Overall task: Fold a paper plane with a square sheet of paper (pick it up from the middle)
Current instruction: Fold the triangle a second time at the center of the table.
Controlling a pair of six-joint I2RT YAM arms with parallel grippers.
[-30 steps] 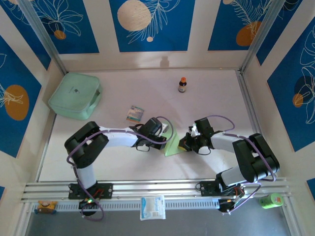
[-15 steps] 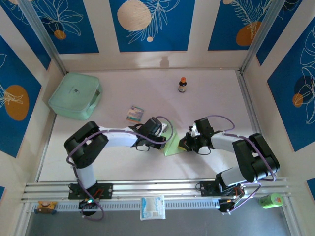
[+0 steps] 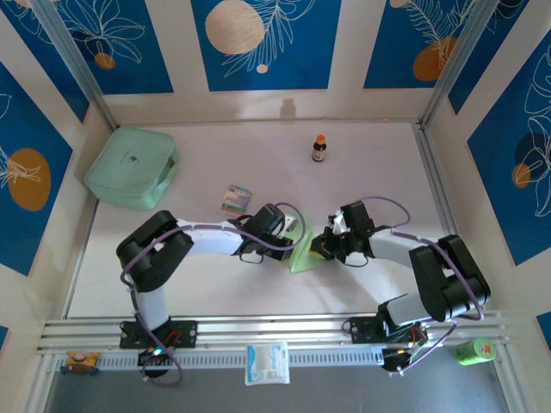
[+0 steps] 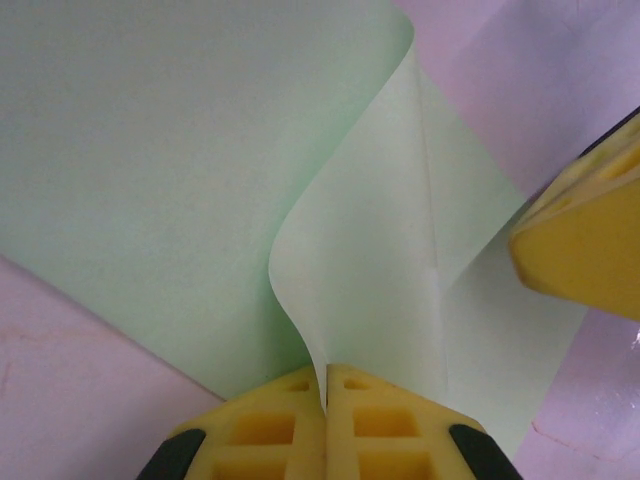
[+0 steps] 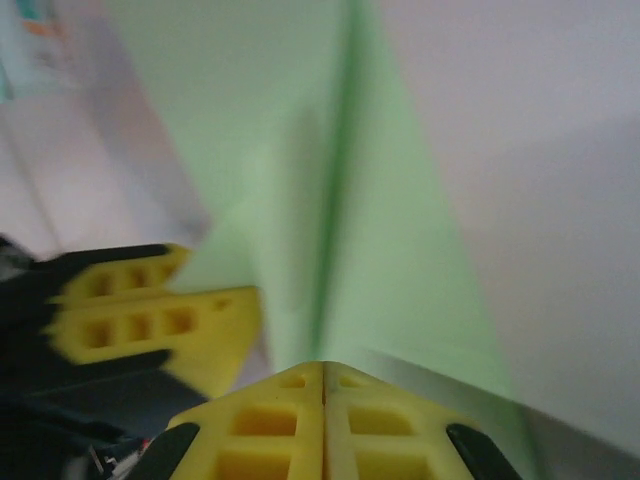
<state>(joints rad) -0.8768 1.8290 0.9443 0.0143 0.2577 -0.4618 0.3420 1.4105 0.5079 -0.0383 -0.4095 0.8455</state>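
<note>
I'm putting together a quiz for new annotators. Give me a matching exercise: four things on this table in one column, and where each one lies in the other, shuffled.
Things
1. square sheet of paper
2. mint-green box
3. orange-capped bottle
4. striped packet

Places
A. far left corner of the table
B. mid-table, one flap lifted
C. far side, near the middle
D. left of centre, between box and sheet

Pairs: 1-B, 2-A, 3-C, 4-D

Seen from above, most of the square sheet of paper [image 3: 303, 255] is hidden beneath the left gripper [image 3: 291, 237] and right gripper [image 3: 318, 251]. Beyond the sheet, the right wrist view blurs the striped packet [image 5: 25, 35], which the frame edge crops.
</note>
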